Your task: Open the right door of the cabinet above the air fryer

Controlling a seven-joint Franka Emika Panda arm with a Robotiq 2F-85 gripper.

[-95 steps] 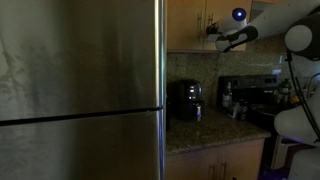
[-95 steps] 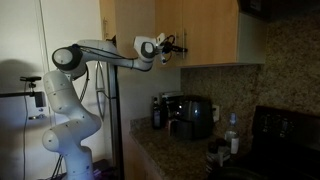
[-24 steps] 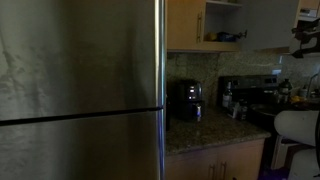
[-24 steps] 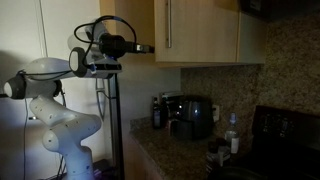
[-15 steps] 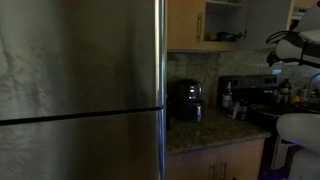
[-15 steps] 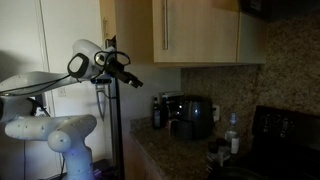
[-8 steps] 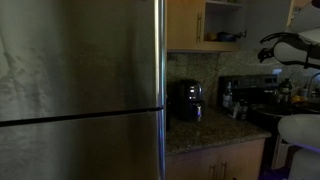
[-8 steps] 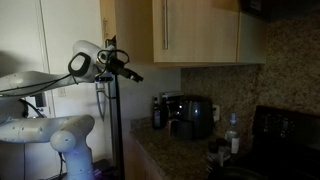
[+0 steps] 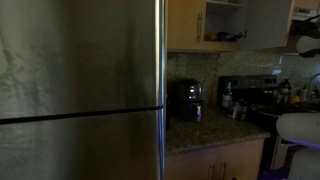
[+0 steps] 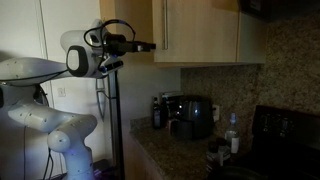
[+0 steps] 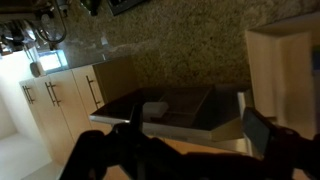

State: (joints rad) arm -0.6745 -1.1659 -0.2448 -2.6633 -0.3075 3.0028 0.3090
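Gripper (image 10: pixel 150 45): fingers (image 11: pixel 105 150) spread, holding nothing, level near the right door's edge; whether they touch it cannot be told. Right door (image 10: pixel 198 30): swung open from the cabinet (image 9: pixel 222 25), pale inner face outward. Air fryer (image 10: pixel 190 115): on the counter (image 10: pixel 160 152) below the cabinet.
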